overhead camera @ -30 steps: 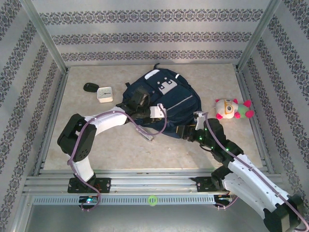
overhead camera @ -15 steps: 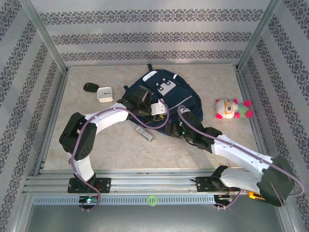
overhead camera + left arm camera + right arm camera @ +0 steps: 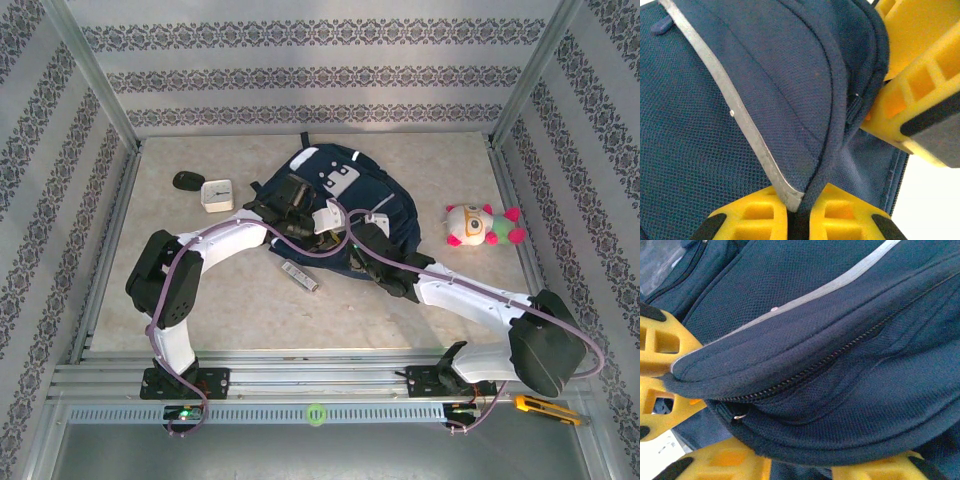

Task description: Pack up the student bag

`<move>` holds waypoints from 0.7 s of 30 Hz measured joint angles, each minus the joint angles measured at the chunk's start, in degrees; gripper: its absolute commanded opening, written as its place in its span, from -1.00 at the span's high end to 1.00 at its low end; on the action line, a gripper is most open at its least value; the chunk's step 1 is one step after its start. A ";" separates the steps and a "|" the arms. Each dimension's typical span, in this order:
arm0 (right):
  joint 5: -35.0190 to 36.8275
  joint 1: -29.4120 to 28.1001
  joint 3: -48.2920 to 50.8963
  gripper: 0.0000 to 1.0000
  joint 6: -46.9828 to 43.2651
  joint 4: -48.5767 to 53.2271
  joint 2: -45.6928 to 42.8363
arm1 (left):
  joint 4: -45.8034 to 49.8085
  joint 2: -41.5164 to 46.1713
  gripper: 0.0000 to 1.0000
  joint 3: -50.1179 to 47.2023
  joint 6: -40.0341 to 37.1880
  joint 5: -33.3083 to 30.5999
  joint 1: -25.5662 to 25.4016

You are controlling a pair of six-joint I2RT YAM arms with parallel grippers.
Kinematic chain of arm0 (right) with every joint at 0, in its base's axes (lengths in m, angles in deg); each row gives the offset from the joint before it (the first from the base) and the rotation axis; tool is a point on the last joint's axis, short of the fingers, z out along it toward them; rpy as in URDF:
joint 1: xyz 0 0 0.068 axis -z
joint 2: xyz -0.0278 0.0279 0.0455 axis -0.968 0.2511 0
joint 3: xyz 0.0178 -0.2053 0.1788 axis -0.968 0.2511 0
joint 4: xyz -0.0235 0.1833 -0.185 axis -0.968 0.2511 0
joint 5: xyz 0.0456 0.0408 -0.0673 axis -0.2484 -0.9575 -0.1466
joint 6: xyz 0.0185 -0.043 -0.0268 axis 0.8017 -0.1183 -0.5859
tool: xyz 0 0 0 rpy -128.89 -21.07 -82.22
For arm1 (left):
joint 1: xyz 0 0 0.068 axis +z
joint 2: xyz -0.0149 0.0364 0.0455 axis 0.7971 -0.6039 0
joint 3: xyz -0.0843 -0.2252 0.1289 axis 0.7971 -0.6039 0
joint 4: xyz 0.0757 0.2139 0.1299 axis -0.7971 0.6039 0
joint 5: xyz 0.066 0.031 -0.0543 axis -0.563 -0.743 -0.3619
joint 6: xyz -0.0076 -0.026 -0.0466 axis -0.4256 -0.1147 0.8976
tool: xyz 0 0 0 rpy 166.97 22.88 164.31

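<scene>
top: student bag (image 3: 350, 180) lies flat mid-table, toward the back. left gripper (image 3: 312, 222) and right gripper (image 3: 352, 240) are both at the bag's near edge, close together; can't read either jaw from here. plush toy (image 3: 483, 225) sits right of the bag, well apart. white box (image 3: 216, 193) and a black object (image 3: 186, 180) sit left of the bag. small silver bar (image 3: 300, 275) lies just off the bag's near edge. left wrist: left gripper (image 3: 799, 220) pinched tight on a fold of the student bag (image 3: 715, 150), grey trim stripe (image 3: 740, 122) running into the pinch. right gripper (image 3: 885, 75) just beside it, fabric edge between its fingers. right wrist: right gripper (image 3: 800, 467) partly open, straddling a thick zipped fold of the student bag (image 3: 840, 315); can't tell if it's clamping. zip (image 3: 840, 357) runs across the fold, left gripper (image 3: 667, 372) at the fold's left end.
</scene>
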 measured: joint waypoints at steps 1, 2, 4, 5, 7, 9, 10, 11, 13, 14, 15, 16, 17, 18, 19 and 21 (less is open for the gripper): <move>0.55 -0.04 0.02 0.41 -0.11 0.13 -0.37 | -0.09 0.00 0.83 0.02 0.22 0.22 0.04; 0.87 -0.07 0.04 0.41 -0.09 0.28 -0.92 | -0.11 0.00 0.83 0.09 0.42 0.39 0.07; 1.31 -0.04 0.09 0.41 -0.11 0.42 -2.03 | -0.11 0.00 0.83 0.33 0.85 0.87 0.11; 1.38 0.04 0.13 0.41 -0.13 0.39 -2.49 | -0.11 0.00 0.83 0.50 1.01 1.07 0.17; 1.42 0.17 0.13 0.40 -0.31 0.31 -2.75 | -0.11 0.00 0.83 0.66 1.25 1.46 0.35; 1.42 0.22 0.13 0.34 -0.46 0.33 -2.69 | -0.11 -0.02 0.83 0.66 1.33 1.60 0.37; 1.40 0.33 0.13 0.30 -0.52 0.31 -2.51 | -0.09 -0.02 0.83 0.66 1.42 1.62 0.37; 1.40 0.42 0.11 0.29 -0.57 0.31 -2.29 | -0.11 -0.02 0.83 0.66 1.44 1.62 0.37; 1.42 0.55 -0.02 0.31 -0.52 0.39 -1.53 | -0.09 -0.07 0.83 0.66 1.51 1.62 0.37; 1.44 0.55 -0.13 0.32 -0.52 0.42 -1.16 | -0.09 -0.11 0.83 0.66 1.53 1.62 0.37; 1.46 0.57 -0.17 0.36 -0.52 0.55 -0.94 | -0.09 -0.13 0.83 0.66 1.60 1.62 0.37; 1.46 0.55 -0.20 0.42 -0.52 0.63 -0.92 | -0.07 -0.13 0.83 0.66 1.60 1.62 0.37; 1.46 0.55 -0.24 0.46 -0.59 0.79 -0.94 | -0.07 -0.13 0.83 0.66 1.62 1.62 0.37; 1.44 0.55 -0.35 0.51 -0.68 0.90 -0.96 | -0.09 -0.13 0.83 0.66 1.62 1.62 0.37; 1.44 0.55 -0.39 0.54 -0.90 1.01 -1.01 | -0.09 -0.13 0.83 0.66 1.62 1.62 0.37; 1.36 0.55 -0.39 0.60 -1.11 1.20 -1.20 | -0.09 -0.13 0.83 0.66 1.62 1.64 0.37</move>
